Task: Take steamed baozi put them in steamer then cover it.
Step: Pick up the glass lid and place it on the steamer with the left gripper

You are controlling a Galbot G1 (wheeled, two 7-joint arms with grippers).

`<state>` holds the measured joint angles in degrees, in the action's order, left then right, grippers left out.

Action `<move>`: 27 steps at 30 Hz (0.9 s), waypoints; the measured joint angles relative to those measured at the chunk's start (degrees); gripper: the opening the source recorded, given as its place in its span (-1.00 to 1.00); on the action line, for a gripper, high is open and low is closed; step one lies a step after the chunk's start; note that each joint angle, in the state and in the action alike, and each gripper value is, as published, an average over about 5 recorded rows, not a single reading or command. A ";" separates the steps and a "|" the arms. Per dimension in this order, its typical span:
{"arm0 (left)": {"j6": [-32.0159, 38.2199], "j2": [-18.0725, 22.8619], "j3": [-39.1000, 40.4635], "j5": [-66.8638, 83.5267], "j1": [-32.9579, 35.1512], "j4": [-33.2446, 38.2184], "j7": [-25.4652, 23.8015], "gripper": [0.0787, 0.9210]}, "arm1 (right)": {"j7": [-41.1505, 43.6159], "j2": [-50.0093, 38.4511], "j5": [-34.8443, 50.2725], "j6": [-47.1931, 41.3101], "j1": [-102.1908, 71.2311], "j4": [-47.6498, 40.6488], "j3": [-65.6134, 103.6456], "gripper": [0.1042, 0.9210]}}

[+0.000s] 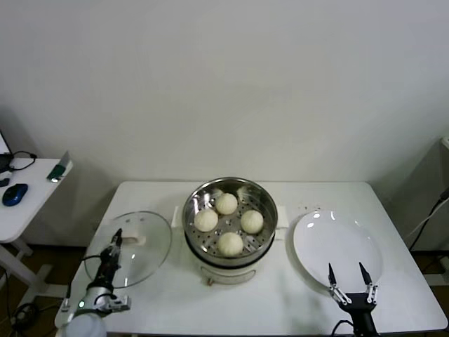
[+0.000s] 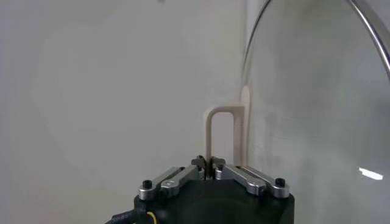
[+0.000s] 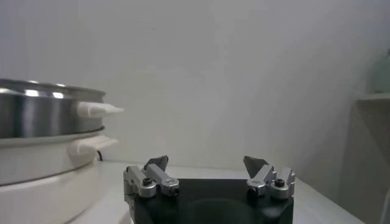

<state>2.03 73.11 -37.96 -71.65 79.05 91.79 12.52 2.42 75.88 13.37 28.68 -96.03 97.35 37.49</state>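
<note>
While the left gripper (image 1: 116,237) pinches the lid's (image 1: 151,239) handle (image 2: 220,131), its jaws closed, the lid tilts up off the table (image 1: 161,298). Just beyond its rim stands the steamer (image 1: 230,210), four buns (image 1: 226,203) inside. Past that, the right gripper (image 1: 349,271) waits wide open over the plate's (image 1: 337,239) near edge.
</note>
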 measured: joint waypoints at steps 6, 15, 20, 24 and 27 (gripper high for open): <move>-4.15 -3.80 -0.43 4.50 -0.38 7.01 -5.63 -0.85 | -1.37 -0.04 -1.36 -0.79 0.17 -0.28 0.24 0.76; -12.66 -7.63 2.61 8.12 -2.12 18.11 -13.39 -0.85 | -2.65 0.06 -2.45 -1.54 0.88 -0.81 0.10 0.76; -17.73 -7.99 7.24 7.51 -3.89 23.23 -17.24 -0.85 | -3.01 -0.06 -2.71 -1.40 1.19 -1.28 -0.20 0.76; -21.77 -7.58 12.22 5.80 -5.81 25.93 -20.24 -0.85 | -3.26 -0.28 -2.78 -1.07 1.58 -1.83 -0.56 0.76; -24.37 -6.48 16.32 3.67 -7.29 27.28 -22.51 -0.85 | -3.45 -0.62 -2.57 -0.68 1.93 -2.34 -0.80 0.76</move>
<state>-22.34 66.63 -21.64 -67.98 71.75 119.07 -10.00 -1.03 75.26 10.80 28.00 -94.10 95.02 36.69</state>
